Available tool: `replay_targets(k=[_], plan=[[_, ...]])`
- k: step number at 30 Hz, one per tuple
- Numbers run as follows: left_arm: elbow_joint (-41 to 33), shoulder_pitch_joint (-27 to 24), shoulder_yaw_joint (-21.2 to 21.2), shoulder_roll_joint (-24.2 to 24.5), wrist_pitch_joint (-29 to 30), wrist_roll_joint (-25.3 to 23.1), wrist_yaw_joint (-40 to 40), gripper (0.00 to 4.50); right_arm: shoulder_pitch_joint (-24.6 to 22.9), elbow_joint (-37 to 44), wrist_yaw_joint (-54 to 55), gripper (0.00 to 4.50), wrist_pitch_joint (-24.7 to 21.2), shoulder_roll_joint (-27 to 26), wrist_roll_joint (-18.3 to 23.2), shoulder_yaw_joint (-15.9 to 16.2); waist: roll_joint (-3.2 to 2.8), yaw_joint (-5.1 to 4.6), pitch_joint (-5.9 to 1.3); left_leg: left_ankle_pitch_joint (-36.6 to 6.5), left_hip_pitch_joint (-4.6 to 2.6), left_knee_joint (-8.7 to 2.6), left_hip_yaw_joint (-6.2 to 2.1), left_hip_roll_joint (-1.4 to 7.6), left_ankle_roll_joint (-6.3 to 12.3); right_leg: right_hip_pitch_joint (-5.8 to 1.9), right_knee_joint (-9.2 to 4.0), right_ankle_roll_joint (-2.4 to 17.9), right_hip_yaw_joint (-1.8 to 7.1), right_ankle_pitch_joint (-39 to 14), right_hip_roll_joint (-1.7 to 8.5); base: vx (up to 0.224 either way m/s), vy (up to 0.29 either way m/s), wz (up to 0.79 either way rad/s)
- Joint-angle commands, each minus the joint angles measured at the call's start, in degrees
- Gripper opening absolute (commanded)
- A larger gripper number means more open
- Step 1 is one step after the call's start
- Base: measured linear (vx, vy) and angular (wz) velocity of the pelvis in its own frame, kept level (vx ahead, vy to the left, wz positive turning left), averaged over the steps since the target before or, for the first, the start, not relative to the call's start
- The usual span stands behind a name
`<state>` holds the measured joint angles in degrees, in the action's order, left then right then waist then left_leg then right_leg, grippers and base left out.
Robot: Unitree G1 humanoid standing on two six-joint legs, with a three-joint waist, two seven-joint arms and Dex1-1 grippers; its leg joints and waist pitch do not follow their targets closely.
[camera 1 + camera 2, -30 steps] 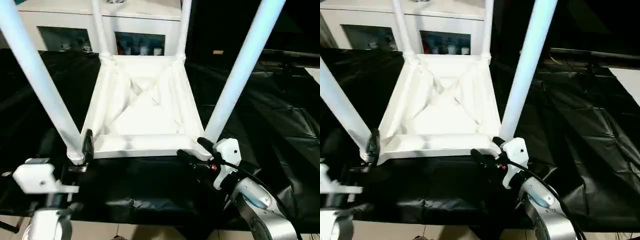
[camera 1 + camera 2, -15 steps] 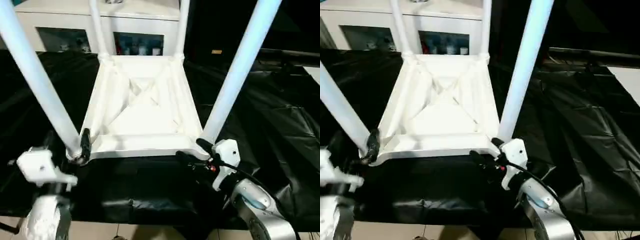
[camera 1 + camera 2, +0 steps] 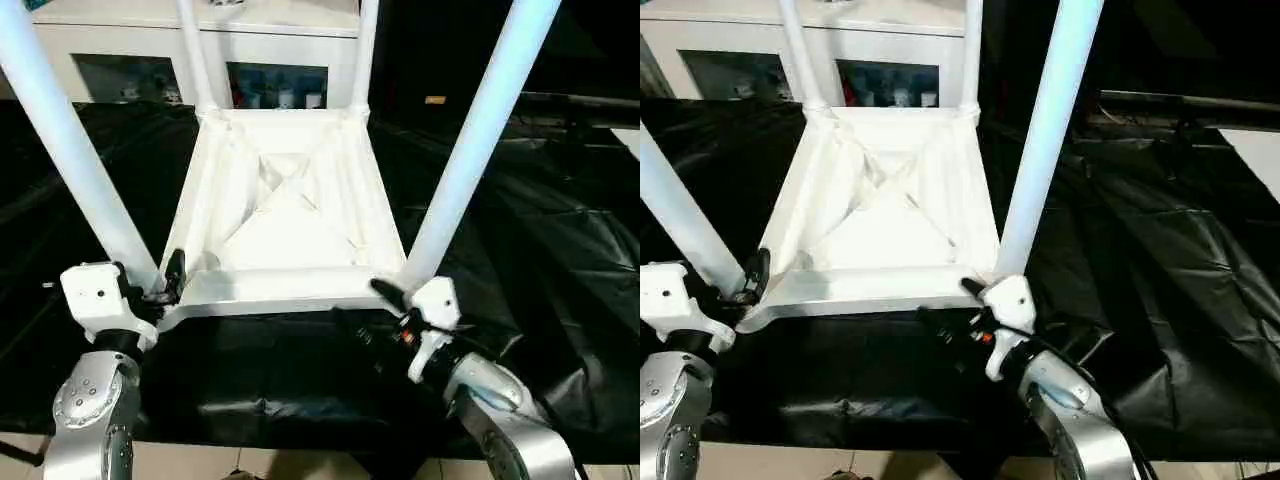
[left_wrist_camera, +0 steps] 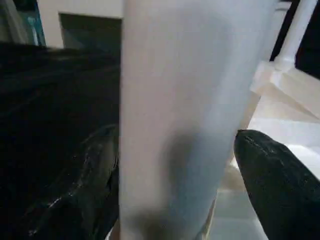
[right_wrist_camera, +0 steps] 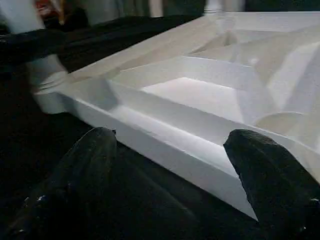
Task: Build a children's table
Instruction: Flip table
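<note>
The white tabletop [image 3: 285, 215] lies upside down on the black sheet, ribbed underside up. All four white legs stand in its corner sockets: near-left leg [image 3: 70, 150], near-right leg [image 3: 470, 150], and two far legs [image 3: 195, 55] [image 3: 365, 50]. My left gripper [image 3: 150, 285] is at the foot of the near-left leg, and in the left wrist view the leg [image 4: 175, 100] stands between both fingers [image 4: 280, 185], which are still closing. My right gripper [image 3: 370, 308] is open at the near-right corner. Its fingers [image 5: 90, 165] are spread at the tabletop's near rim [image 5: 165, 140].
A crumpled black sheet [image 3: 560, 260] covers the work surface around the tabletop. A white cabinet with glass doors [image 3: 280, 85] stands right behind it. The surface's front edge and pale floor [image 3: 250, 460] lie just below my forearms.
My left arm has swung in and its gripper is closing around the foot of the near-left leg. My right gripper has edged slightly left along the near rim.
</note>
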<state>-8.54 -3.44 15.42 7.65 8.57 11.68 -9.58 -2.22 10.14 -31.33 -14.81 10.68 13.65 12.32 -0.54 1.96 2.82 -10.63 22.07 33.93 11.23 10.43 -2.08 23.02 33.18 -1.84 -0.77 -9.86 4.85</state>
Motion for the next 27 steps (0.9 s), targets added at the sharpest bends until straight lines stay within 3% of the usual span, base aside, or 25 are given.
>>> replay_targets(k=[1,10,14,22,27], plan=[[-0.3,0.5,0.4,-0.4,1.7,0.9,1.2,3.63,-0.2,0.4,-1.4,3.94,0.5,0.6,0.8,0.7,-1.13,0.11,-2.90,-21.3,-1.27,-5.05,-1.67,2.30,-1.76,-1.48,-3.47,8.5,1.00,-11.2,1.55,0.000,0.000,0.00],[-1.5,-0.2,1.1,-2.5,3.9,3.8,2.3,2.80,0.7,-1.5,-1.5,3.94,1.2,0.7,0.0,0.5,-0.81,0.28,-3.28,-19.7,-1.09,-4.82,-1.57,2.22,-1.09,-1.66,-3.46,9.0,0.99,-10.9,1.67,0.000,0.000,0.00],[-1.2,0.2,1.1,-2.2,4.7,4.7,1.7,2.45,0.8,-2.2,-1.6,3.94,1.7,0.2,-0.4,0.9,-1.00,0.37,-3.32,-19.0,-1.10,-4.80,-1.56,2.25,-0.83,-1.63,-3.43,8.9,0.99,-10.5,1.64,0.000,0.000,0.00],[0.4,2.1,1.8,-2.9,6.9,8.3,1.6,2.29,0.4,-3.4,-0.8,3.94,2.5,-0.2,-1.3,1.6,-1.26,0.37,-3.45,-19.1,-1.07,-4.77,-1.53,2.13,-0.81,-1.58,-3.53,8.4,0.97,-12.0,1.62,0.000,0.000,0.00],[1.5,3.6,2.8,-5.6,6.4,11.6,1.8,2.27,0.3,-3.9,-0.4,3.94,2.5,-0.8,-1.4,1.5,-1.07,0.46,-3.51,-19.5,-1.06,-4.71,-1.51,2.11,-0.83,-1.54,-3.74,8.0,0.98,-13.8,1.72,0.000,0.000,0.00]])
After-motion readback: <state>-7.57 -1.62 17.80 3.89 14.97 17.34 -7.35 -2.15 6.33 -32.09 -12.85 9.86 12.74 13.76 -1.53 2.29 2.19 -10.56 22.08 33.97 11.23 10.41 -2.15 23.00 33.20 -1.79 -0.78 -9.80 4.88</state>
